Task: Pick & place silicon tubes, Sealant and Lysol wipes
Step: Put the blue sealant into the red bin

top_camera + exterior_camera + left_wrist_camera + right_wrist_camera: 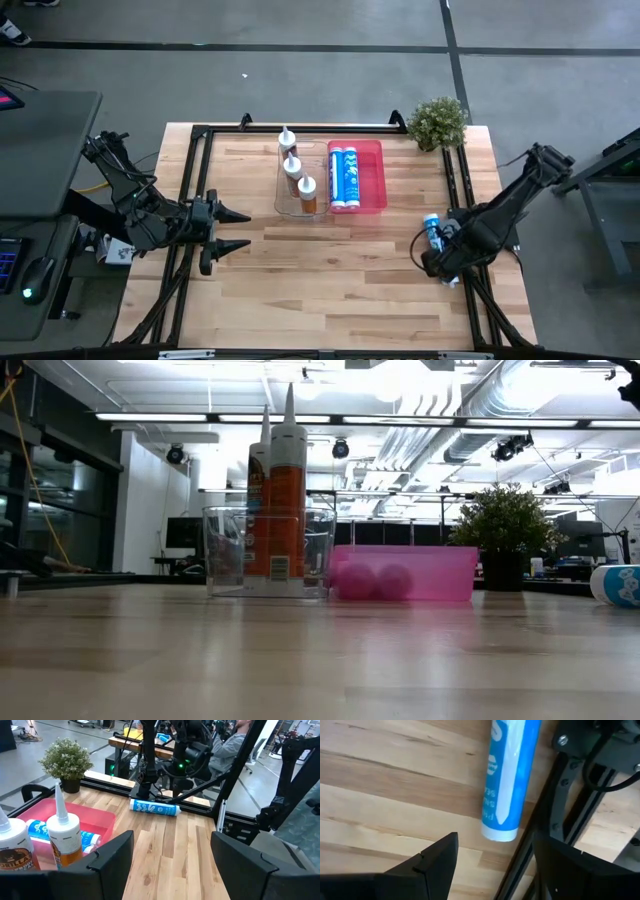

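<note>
A blue-and-white silicone tube (432,232) lies on its side on the table by the right rail; it also shows in the right wrist view (510,775), the left wrist view (154,808) and the low view (620,585). My right gripper (436,258) is open above the tube's near half, its fingers (435,865) apart and touching nothing. My left gripper (238,230) is open and empty at the table's left. Three orange sealant tubes (297,172) stand upright in a clear container (225,555). Two blue tubes (345,177) lie in a pink tray (375,180).
A potted plant (437,122) stands at the far right corner. A black metal frame (455,190) runs along the table's edges, close beside the lying tube. People and another table show in the room beyond (235,735). Bare wood lies across the table's near half (330,290).
</note>
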